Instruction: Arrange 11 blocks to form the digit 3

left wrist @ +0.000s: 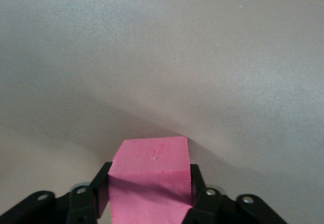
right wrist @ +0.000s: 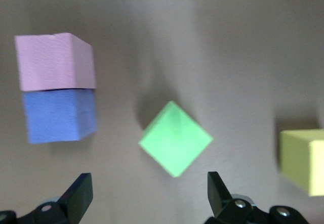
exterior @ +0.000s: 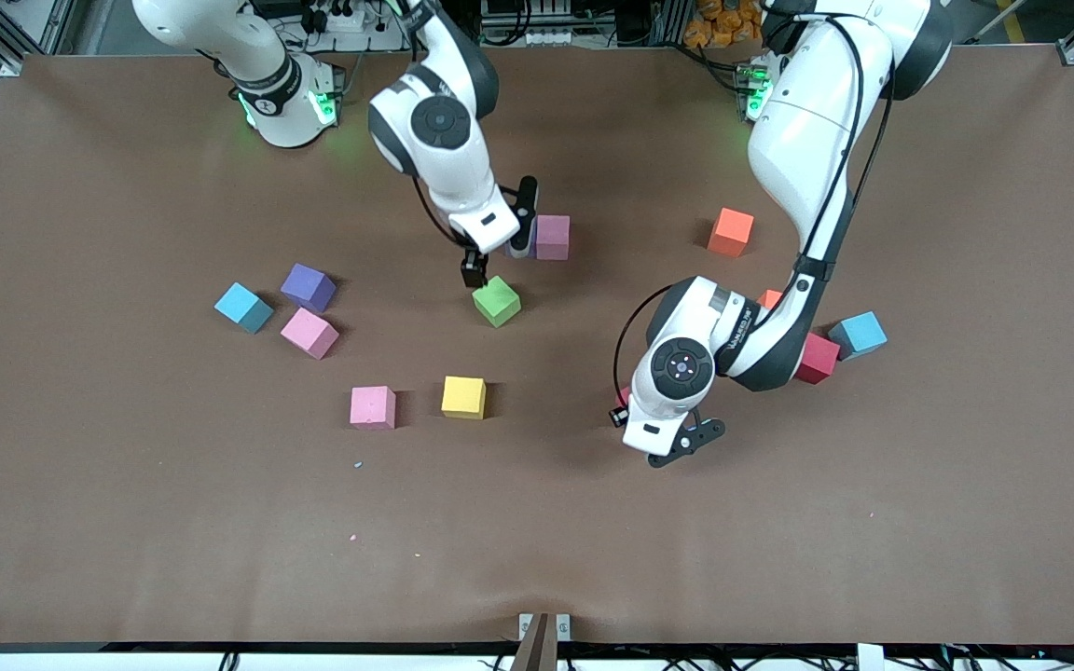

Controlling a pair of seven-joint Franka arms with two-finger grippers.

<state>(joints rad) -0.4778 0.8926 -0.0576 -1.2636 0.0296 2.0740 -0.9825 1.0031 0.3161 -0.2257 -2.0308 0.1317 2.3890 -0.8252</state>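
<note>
**Block Layout and Gripper Status: Digit 3 Not Yet Formed**

Left gripper [exterior: 632, 408]: positioned low at the table [exterior: 779, 559], near the middle and toward the left arm's end. In the left wrist view the fingers [left wrist: 198, 182] stand against both sides of a red block [left wrist: 152, 176], gripping it. In the front view this block shows only as a red sliver at the gripper.

Right gripper [exterior: 498, 253]: positioned over the green block [exterior: 497, 300], jaws spread wide with nothing between them. In the right wrist view the green block [right wrist: 175, 138] lies between the two fingertips [right wrist: 80, 193], rotated corner-on, without contact.

Block positions on the table:

- A mauve block [exterior: 553, 237] lies just beside the right gripper; the right wrist view shows a blue-purple block [right wrist: 59, 115] touching it.
- The orange block [exterior: 731, 232] lies alone, toward the left arm's end.
- A second red block [exterior: 818, 359] is partly covered by the left arm, with a light-blue cube [exterior: 859, 335] just beside it.
- Toward the right arm's end, a purple block [exterior: 308, 287], a pink block [exterior: 309, 333] and a second light-blue cube [exterior: 243, 307] form a loose cluster.
- Nearer the front camera, another pink block [exterior: 373, 407] and a yellow block [exterior: 463, 397] lie side by side, apart.

Most blocks are scattered; no bars or column of the digit are assembled.
</note>
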